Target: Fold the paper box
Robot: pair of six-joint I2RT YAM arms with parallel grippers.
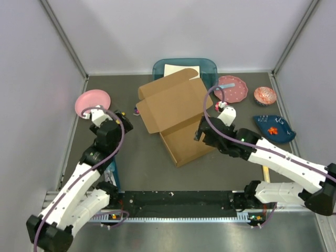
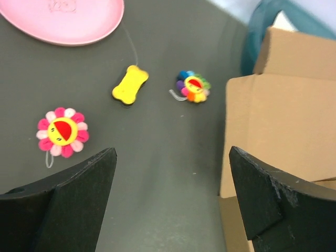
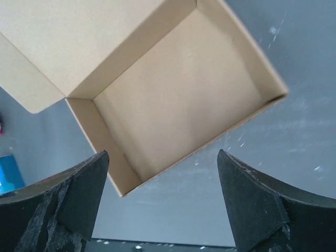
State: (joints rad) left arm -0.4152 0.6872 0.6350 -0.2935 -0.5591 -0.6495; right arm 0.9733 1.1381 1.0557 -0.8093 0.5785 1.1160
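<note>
The paper box [image 1: 181,123] is plain brown cardboard in the middle of the table. Its shallow tray [image 3: 178,100] stands formed with four walls up, and its lid [image 1: 170,102] with side flaps lies open towards the back. My right gripper [image 3: 163,154] hovers open above the tray's right near corner, with nothing between its fingers; in the top view my right gripper [image 1: 201,131] is at the tray's right wall. My left gripper [image 2: 170,151] is open over bare table left of the box [image 2: 278,126]; in the top view my left gripper [image 1: 122,116] stands apart from the lid.
A pink plate [image 1: 93,101] lies at the back left. Near my left gripper lie a yellow bone toy [image 2: 129,85], a pink flower toy [image 2: 62,131] and a rainbow flower toy [image 2: 193,86]. A teal bin [image 1: 185,68] stands behind the box. A dotted pink plate [image 1: 231,88], a cupcake cup [image 1: 265,95] and a blue plate [image 1: 274,128] sit at the right.
</note>
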